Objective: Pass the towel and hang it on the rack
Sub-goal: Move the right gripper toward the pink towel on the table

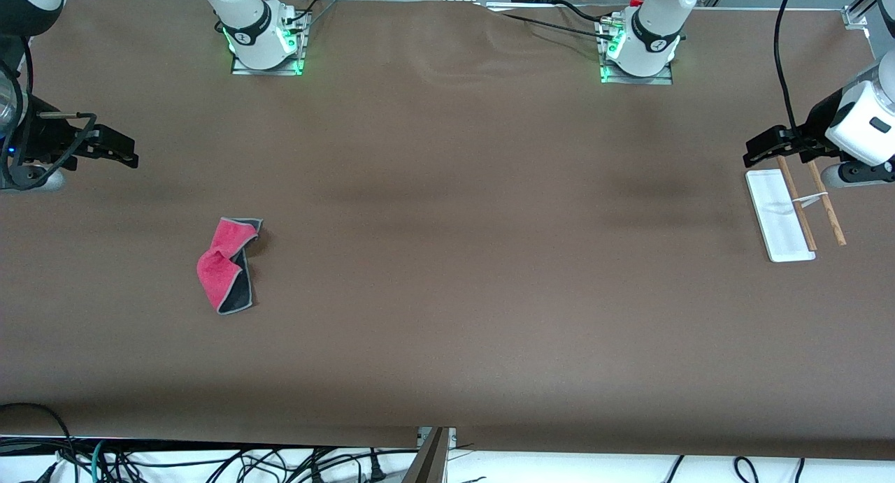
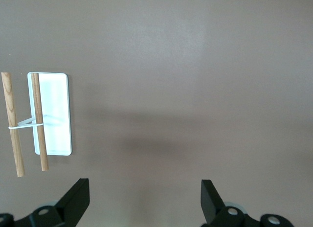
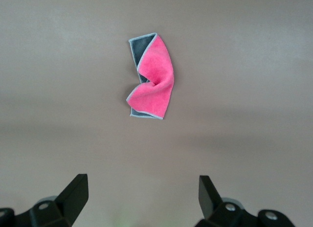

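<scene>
Toward the right arm's end of the table, on the bare brown table [image 1: 447, 259]: the towel [image 1: 227, 266], twisted at the middle, pink face mostly up with a dark grey strip along one edge, long axis running roughly toward and away from the front camera. Nearest to the right gripper [image 1: 119, 151], well apart from it and nearer to the front camera than the spot beneath it; fingers spread wide and empty in the right wrist view, towel centred ahead between them. At the left arm's end, well apart from the towel: the rack [image 1: 789, 217], white base flat, two brown rods parallel. High up and off to one side of it, the left gripper [image 1: 759, 151], fingers likewise apart, holding nothing, waiting. Likely first move: right arm down onto the towel.
</scene>
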Controlling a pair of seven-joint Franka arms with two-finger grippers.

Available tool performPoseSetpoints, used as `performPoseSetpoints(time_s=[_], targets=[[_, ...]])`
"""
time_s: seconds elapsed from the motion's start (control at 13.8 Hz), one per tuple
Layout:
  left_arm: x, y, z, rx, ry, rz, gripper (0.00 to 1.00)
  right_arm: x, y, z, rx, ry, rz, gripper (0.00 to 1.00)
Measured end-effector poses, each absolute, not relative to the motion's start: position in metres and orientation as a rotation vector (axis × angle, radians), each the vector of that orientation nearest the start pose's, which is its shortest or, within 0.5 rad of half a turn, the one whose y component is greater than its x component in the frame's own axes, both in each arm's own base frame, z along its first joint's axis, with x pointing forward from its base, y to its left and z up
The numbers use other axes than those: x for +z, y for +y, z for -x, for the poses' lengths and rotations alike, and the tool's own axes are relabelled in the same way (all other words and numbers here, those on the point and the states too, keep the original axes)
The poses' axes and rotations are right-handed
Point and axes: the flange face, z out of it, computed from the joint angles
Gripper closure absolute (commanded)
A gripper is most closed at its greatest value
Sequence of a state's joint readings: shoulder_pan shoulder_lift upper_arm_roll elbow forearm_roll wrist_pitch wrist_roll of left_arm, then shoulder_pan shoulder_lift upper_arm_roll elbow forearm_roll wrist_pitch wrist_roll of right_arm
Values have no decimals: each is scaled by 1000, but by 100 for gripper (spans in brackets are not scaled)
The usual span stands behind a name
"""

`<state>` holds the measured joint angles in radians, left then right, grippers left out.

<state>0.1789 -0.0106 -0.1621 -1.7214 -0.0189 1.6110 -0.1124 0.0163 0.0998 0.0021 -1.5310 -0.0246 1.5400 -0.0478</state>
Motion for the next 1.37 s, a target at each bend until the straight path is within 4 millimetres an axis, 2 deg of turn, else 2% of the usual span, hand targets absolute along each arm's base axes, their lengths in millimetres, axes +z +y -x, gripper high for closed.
performPoseSetpoints(time_s=[0.22,0.43,0.58,0.94,1.16,1.3,1.37], targets=[[563,11,-557,137,-207,3135,0,586,11,-581,128,-115,3160,0],[582,14,-573,105,-209,3145,0,587,25,-581,122,-151,3160,0],[590,14,-573,124,-207,3145,0,586,26,-583,119,-153,3160,0],[584,15,-573,163,-221,3142,0,577,23,-597,49,-140,3163,0],[582,15,-574,170,-233,3141,0,558,23,-609,60,-141,3163,0],[582,15,-575,169,-235,3141,0,533,24,-627,33,-143,3163,0],[582,15,-575,166,-236,3141,0,514,24,-637,31,-142,3160,0]])
